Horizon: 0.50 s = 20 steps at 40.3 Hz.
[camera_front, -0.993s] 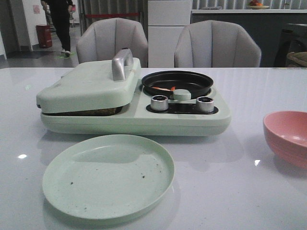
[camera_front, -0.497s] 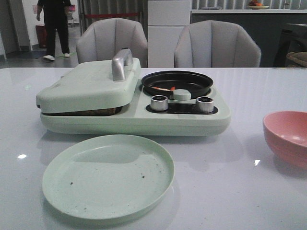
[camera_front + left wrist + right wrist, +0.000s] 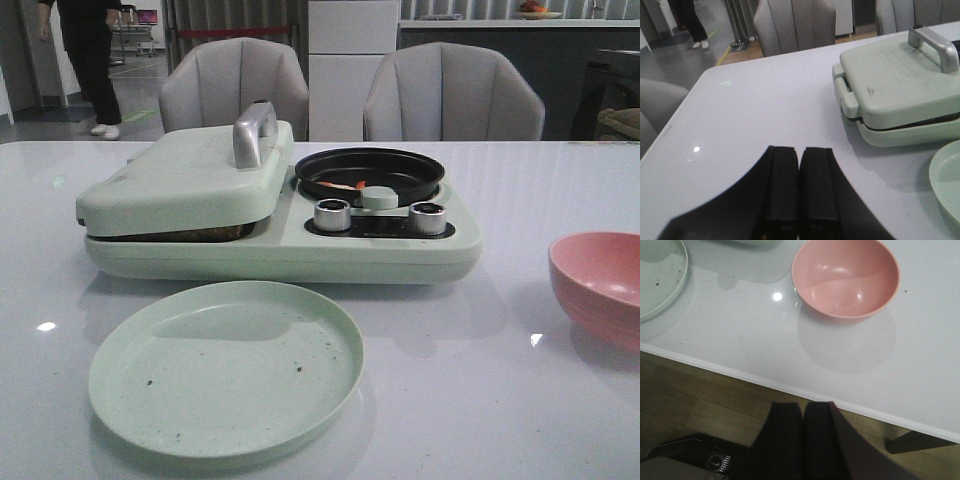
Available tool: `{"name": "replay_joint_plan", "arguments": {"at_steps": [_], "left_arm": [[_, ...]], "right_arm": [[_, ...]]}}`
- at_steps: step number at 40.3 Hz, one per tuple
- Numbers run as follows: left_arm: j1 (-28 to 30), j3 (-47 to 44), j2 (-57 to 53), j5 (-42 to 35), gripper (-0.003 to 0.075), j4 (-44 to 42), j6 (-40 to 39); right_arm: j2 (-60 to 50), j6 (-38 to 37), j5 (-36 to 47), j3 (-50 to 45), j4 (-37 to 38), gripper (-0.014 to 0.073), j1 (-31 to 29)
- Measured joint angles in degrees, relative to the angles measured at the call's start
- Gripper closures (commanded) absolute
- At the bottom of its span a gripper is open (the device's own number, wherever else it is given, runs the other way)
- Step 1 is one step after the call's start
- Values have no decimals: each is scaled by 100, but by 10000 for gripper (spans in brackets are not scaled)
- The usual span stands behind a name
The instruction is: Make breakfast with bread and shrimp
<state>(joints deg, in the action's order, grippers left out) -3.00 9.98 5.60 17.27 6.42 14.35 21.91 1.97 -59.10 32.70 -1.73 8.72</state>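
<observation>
A pale green breakfast maker (image 3: 280, 235) stands on the white table. Its left lid (image 3: 190, 175) with a metal handle is down; a dark brown edge (image 3: 185, 235), perhaps the bread, shows in the gap under it. The shrimp (image 3: 345, 185), a thin orange-red piece, lies in the black round pan (image 3: 370, 172) on the right side. My left gripper (image 3: 799, 150) is shut and empty over the table, left of the maker (image 3: 900, 95). My right gripper (image 3: 804, 406) is shut and empty, off the table's front edge over the floor.
An empty pale green plate (image 3: 225, 365) lies in front of the maker; it also shows in both wrist views (image 3: 950, 187) (image 3: 657, 280). A pink bowl (image 3: 598, 285) (image 3: 846, 277) stands at the right. Two grey chairs stand behind the table. A person walks at the far back left.
The person in the background has moved to the left. The maker, plate and bowl have not moved.
</observation>
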Motion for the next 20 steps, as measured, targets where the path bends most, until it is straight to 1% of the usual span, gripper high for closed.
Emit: {"name": "replay_joint_plan", "arguments": {"at_steps": [6, 14, 16, 20], "left_arm": [[0, -501, -570, -297, 620, 91, 0], [0, -798, -586, -702, 620, 223, -34], [0, -922, -586, -870, 620, 233, -140], [0, -1008, -586, -1089, 620, -12, -732]], "right_arm": [[0, 0, 0, 0, 0, 559, 0], [0, 0, 0, 0, -23, 559, 0], [0, 0, 0, 0, -23, 559, 0], [0, 0, -11, 0, -27, 559, 0]]}}
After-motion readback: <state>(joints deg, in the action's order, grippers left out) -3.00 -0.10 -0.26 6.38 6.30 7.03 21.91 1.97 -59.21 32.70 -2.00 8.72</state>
